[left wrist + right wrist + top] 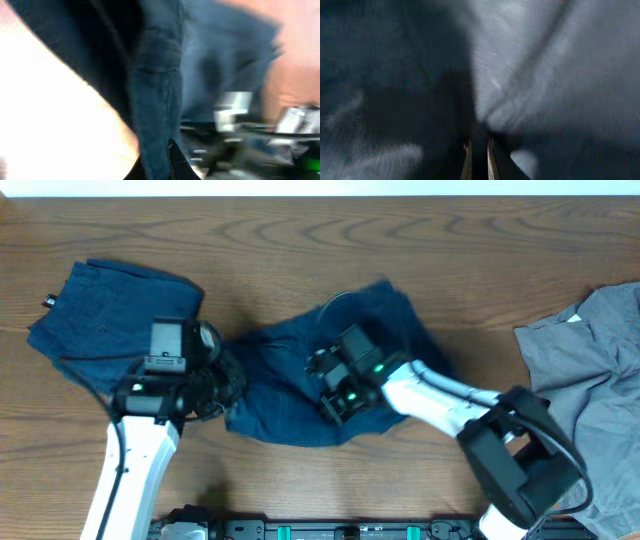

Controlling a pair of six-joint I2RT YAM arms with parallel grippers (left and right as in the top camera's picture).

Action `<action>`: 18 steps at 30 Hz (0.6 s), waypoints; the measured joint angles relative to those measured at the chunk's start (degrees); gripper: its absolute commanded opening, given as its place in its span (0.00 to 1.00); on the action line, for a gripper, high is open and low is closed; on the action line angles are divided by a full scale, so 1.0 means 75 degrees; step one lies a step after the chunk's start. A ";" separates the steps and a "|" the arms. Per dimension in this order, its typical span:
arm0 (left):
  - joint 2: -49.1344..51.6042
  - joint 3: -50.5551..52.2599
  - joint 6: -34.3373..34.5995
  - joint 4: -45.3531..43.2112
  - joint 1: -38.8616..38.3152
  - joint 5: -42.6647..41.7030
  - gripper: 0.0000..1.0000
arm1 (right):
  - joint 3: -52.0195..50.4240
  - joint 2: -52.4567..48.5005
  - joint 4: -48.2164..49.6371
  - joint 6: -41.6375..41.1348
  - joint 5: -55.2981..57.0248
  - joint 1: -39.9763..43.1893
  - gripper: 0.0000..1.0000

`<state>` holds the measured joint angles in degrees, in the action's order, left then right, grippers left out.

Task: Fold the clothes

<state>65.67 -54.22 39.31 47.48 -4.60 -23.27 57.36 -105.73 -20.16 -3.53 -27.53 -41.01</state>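
Note:
Crumpled navy shorts [290,395] lie at the table's centre. My left gripper [232,380] is at their left edge and is shut on a fold of the navy cloth [157,110], which runs between my fingers [159,162]. My right gripper [332,395] is pressed into the middle of the same shorts and is starting to open, with the fingers [479,155] close together. A second pair of navy shorts [110,315] with a small black tag [47,302] lies at the far left. A grey shirt [590,380] lies at the right edge.
The wooden table [300,250] shows bare along the back. My right arm [500,440] crosses the front right, partly over the grey shirt. A black rail [330,530] runs along the front edge.

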 measured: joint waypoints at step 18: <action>-0.0227 -0.0490 -0.0428 0.0364 0.0000 -0.0119 0.06 | -0.0017 0.1186 -0.0799 -0.0947 0.2407 0.0976 0.19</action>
<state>63.96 -57.89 36.10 50.22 -4.60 -24.16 57.23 -96.84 -26.15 -10.63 -9.47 -33.69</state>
